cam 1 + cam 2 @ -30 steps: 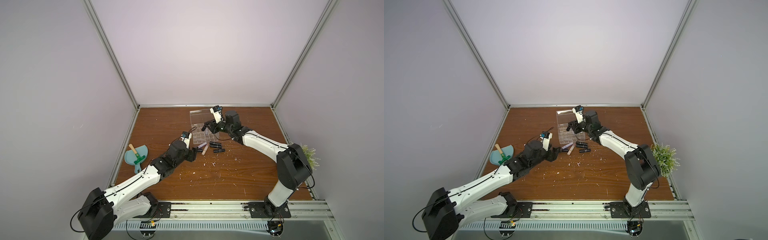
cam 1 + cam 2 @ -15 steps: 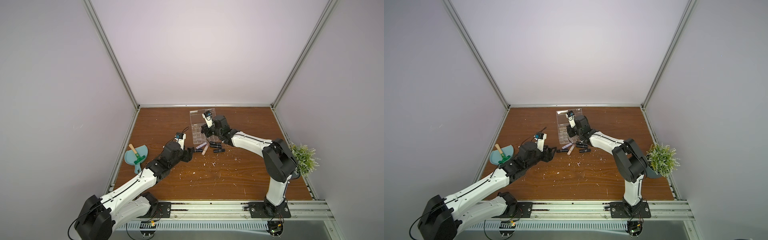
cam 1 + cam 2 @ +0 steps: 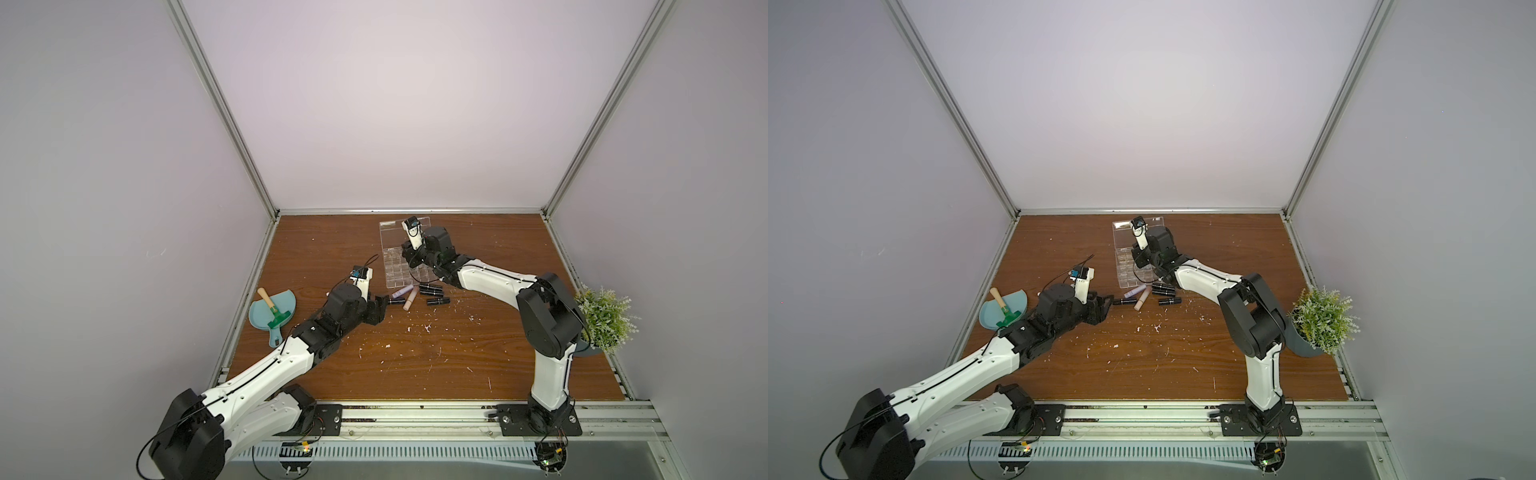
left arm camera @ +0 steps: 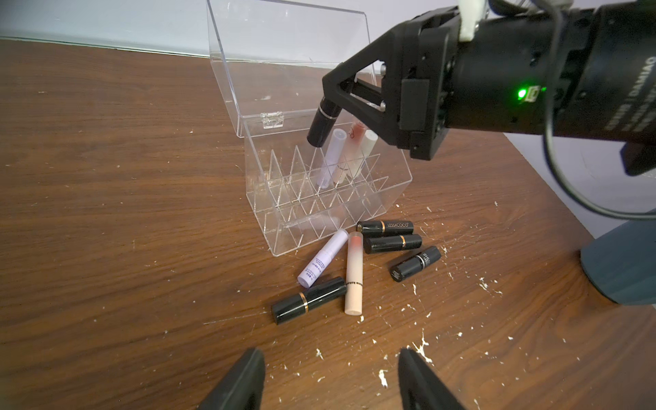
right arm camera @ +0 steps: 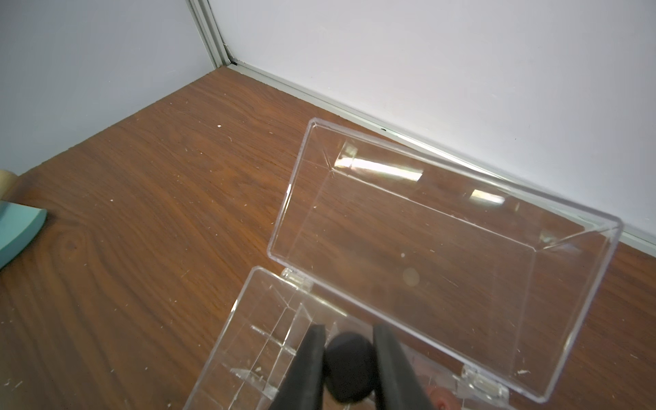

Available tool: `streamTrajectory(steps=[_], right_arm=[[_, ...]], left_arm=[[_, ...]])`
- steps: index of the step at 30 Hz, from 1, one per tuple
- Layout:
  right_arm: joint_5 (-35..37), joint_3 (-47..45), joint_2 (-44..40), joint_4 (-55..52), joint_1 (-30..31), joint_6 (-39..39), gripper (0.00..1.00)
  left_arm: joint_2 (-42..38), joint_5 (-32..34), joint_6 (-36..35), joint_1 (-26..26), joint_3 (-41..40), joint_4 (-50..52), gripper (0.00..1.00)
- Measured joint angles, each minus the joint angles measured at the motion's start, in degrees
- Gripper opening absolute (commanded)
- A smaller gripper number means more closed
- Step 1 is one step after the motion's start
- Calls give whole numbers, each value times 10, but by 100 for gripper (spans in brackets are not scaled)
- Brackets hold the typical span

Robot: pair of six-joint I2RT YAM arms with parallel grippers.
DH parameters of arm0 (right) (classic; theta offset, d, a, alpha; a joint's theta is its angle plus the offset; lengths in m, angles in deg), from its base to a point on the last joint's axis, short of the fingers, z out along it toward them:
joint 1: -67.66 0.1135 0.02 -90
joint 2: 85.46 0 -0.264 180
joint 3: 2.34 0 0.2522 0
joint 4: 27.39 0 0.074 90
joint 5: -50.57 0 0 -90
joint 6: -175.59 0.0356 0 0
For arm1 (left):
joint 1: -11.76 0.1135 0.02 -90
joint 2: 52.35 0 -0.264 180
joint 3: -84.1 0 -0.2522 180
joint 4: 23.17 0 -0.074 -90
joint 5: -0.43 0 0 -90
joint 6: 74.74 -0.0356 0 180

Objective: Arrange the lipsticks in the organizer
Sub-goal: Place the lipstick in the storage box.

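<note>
Right jaws have swung lower over the organizer, clamping a black lipstick tilted base-down by standing tubes; strays at six o'clock; left jaws apart.

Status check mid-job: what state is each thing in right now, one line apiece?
Organizer: lid open, leaning back.
Stored lipsticks: three, standing in compartments.
Black lipstick: gripped, tilted over the organizer, not yet slotted.
Right end effector: shut on black lipstick.
Left end effector: open, empty, low over table.
Loose lipsticks: six, lying flat on table beside organizer.
Dustpan: flat on table, brush lying in it.
</note>
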Motion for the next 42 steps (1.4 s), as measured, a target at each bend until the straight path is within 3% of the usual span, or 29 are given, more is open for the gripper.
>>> streamTrajectory(steps=[31, 33, 38, 42], right_arm=[[10, -19, 25, 23, 0, -4, 27], [11, -20, 25, 23, 0, -4, 31], [11, -20, 25, 23, 0, -3, 54], [11, -27, 23, 27, 0, -3, 60]], left_arm=[[9, -6, 0, 2, -3, -10, 64], [9, -6, 0, 2, -3, -10, 64], [9, -6, 0, 2, -3, -10, 64], [9, -6, 0, 3, -3, -10, 64]])
